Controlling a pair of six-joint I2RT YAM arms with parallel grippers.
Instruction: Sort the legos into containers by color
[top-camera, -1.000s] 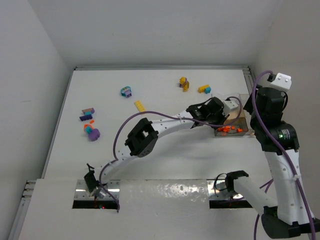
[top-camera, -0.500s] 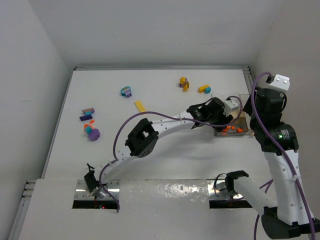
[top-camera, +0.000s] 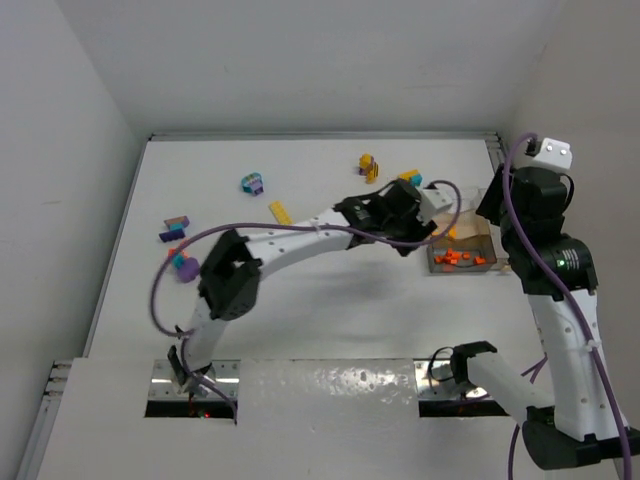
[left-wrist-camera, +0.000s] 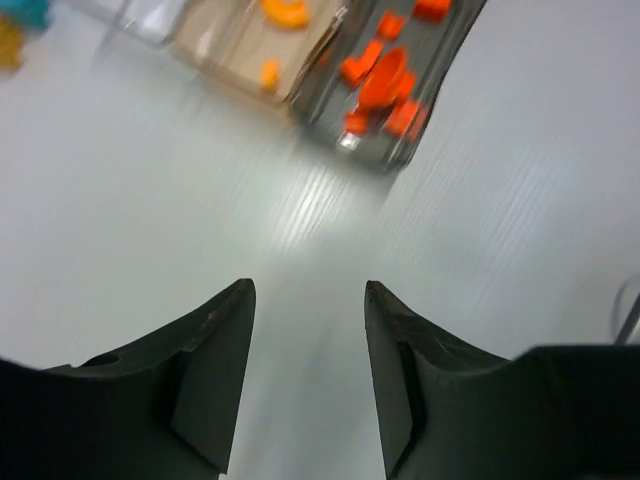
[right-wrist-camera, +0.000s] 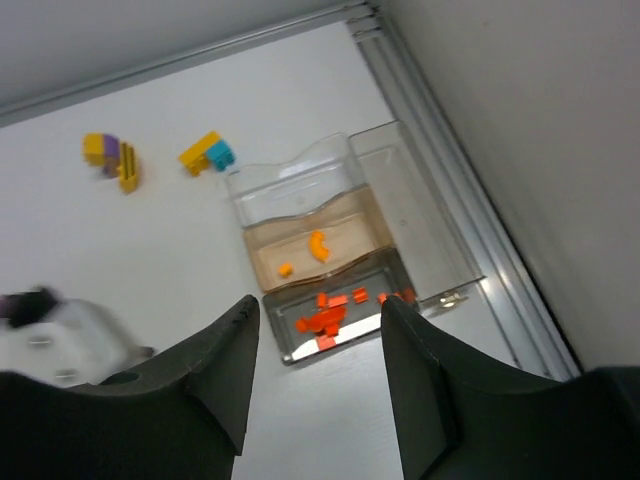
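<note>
The clear divided container (top-camera: 478, 232) stands at the table's right edge. Its nearest compartment holds several orange legos (top-camera: 458, 258); the compartment behind it holds two yellow-orange pieces (right-wrist-camera: 318, 245). My left gripper (left-wrist-camera: 308, 288) is open and empty over bare table, just left of the container (left-wrist-camera: 230, 50). High over the container (right-wrist-camera: 300, 185), my right gripper (right-wrist-camera: 319, 302) is open with nothing between its fingers. Loose legos lie on the table: a yellow-purple clump (top-camera: 368, 166), a yellow-teal one (top-camera: 408, 177), a teal-purple one (top-camera: 252, 183), a yellow plate (top-camera: 281, 212).
Two more mixed clumps lie at the far left, a purple one (top-camera: 174, 229) and a teal-orange-purple one (top-camera: 183, 264). A raised rail (right-wrist-camera: 470, 200) and the right wall run just beside the container. The left arm (top-camera: 290, 240) stretches across the middle of the table.
My left gripper has opened and pulled back leftward from over the container; its elbow swung left. The right arm has barely moved.
</note>
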